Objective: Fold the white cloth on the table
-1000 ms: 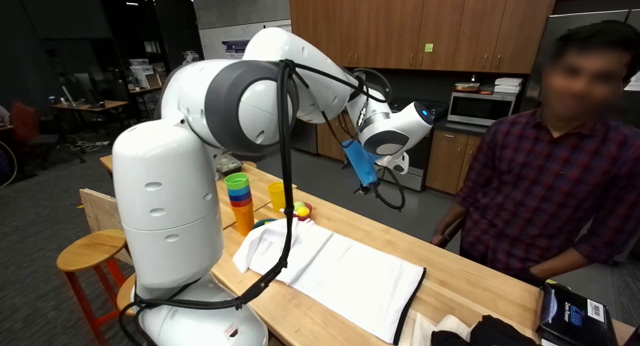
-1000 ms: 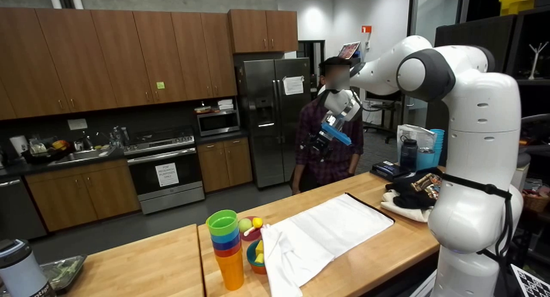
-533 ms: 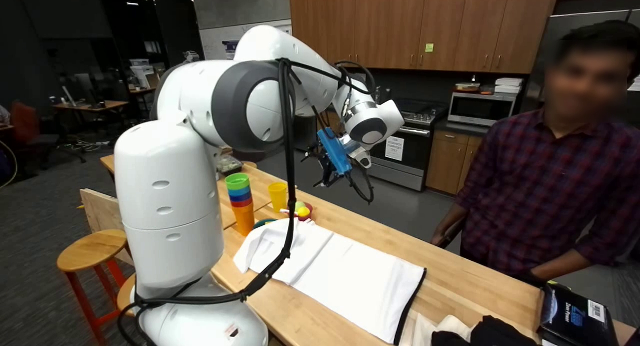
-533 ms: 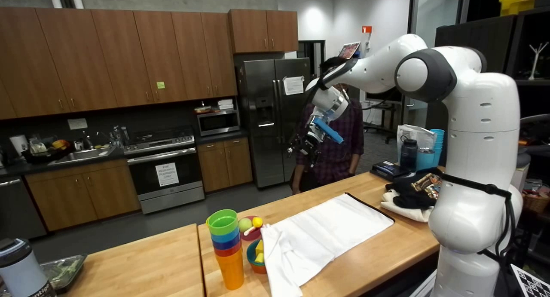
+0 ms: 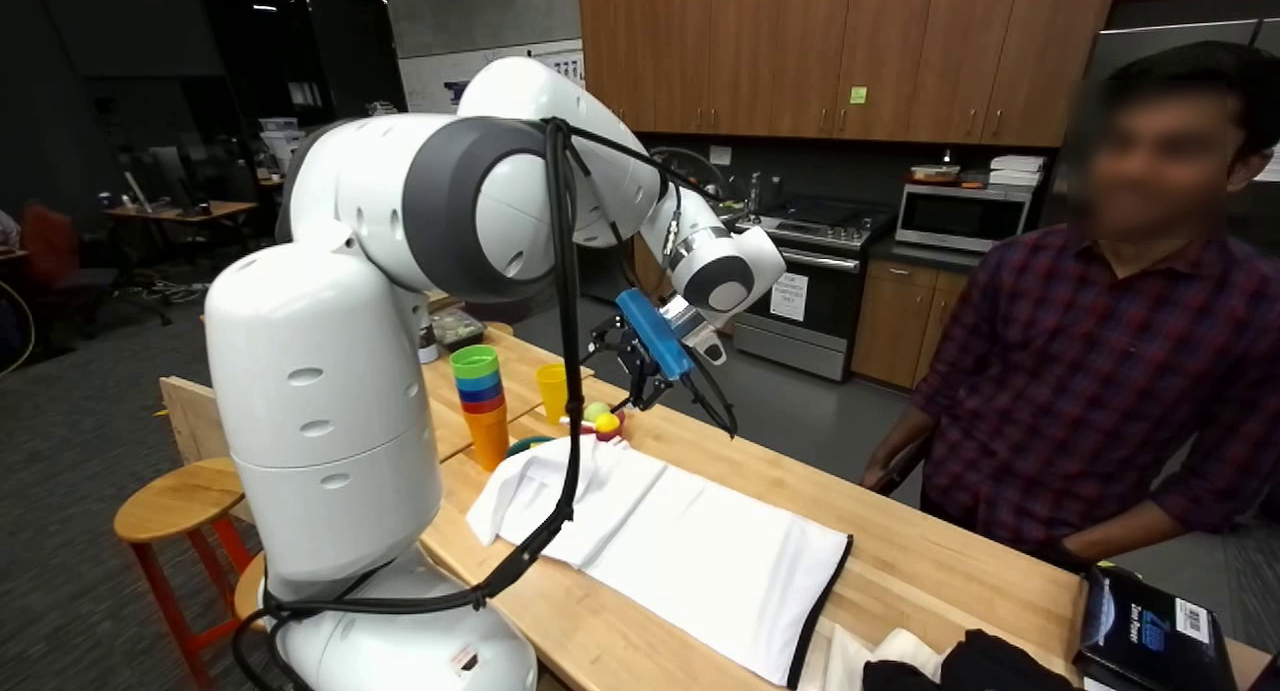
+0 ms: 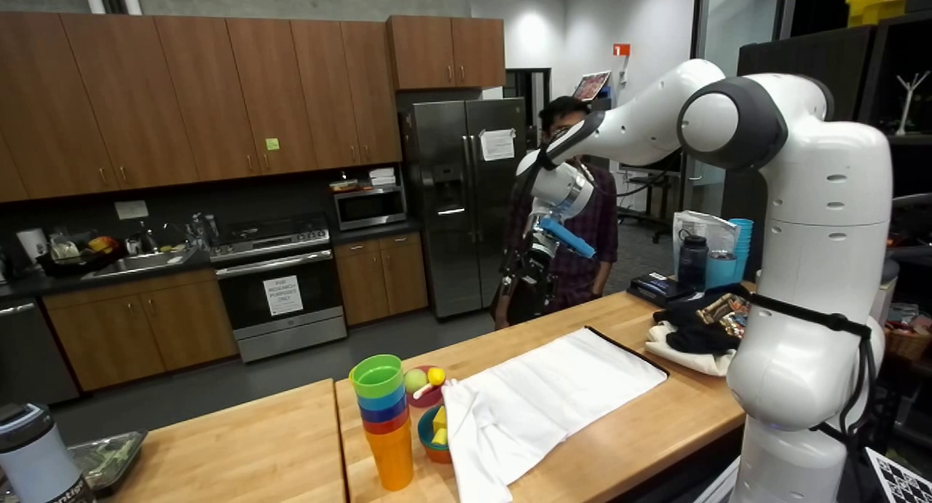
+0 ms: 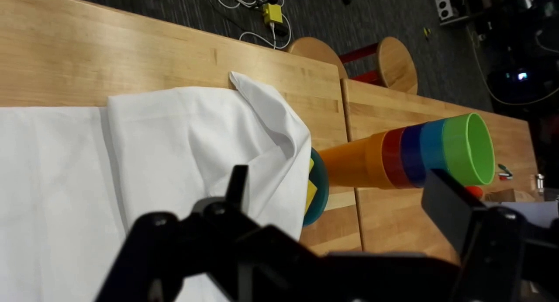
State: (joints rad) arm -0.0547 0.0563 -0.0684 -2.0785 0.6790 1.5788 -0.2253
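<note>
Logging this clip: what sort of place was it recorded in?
Probably a kitchen area in a research lab or similar workplace. An exterior view shows a stove and a two-door fridge; the paper sign on the stove reads "for research purposes only".

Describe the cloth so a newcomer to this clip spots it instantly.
Find the wooden table beside the arm. The cloth lies on it between cup stack and fabric pile. Unlike that bunched, black-topped pile, it is broad, white and edged in black at one end.
</note>
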